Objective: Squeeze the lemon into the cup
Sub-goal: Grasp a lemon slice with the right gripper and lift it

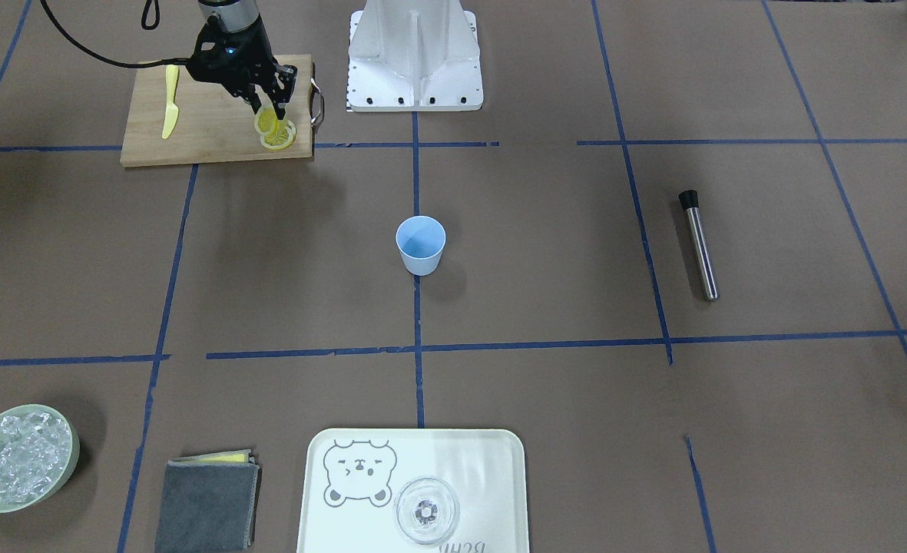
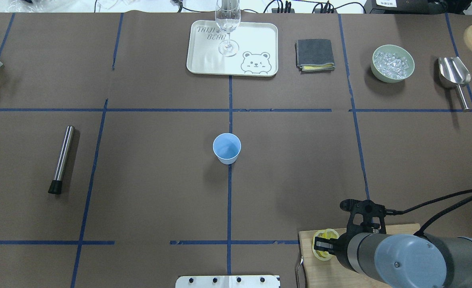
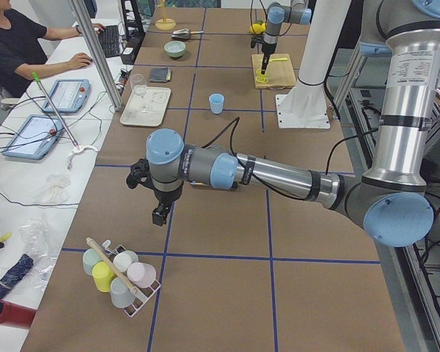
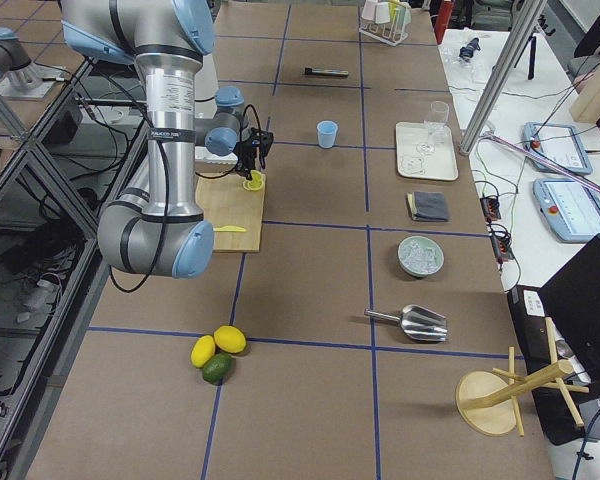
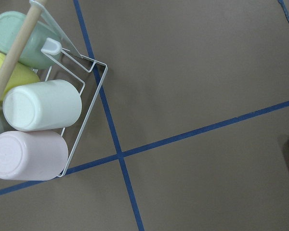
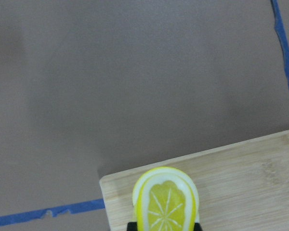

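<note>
The light-blue cup (image 1: pixel 421 244) stands upright in the middle of the bench (image 1: pixel 545 253), and I can see nothing in it. At the operators' edge a pale green bowl (image 1: pixel 71 458) is full of ice (image 1: pixel 15 457). A clear glass (image 1: pixel 426 511) stands on the bear-printed tray (image 1: pixel 491 461).

The lemon (image 6: pixel 166 202) is over at the wooden cutting board (image 1: pixel 207 130), near the board's corner and well apart from the cup. It is pinched on edge by the right tool (image 1: pixel 270 117). The fingers are drawn in narrow against the rind on either side. Under it another slice (image 1: pixel 280 138) lies flat on the board; whether the two touch I cannot tell.

The left tool (image 3: pixel 160 215) hangs above the bench at the far end, near a wire rack (image 5: pixel 94 96) of pastel tumblers (image 5: pixel 42 105). From where it shows I cannot tell how far apart its fingers stand.
</note>
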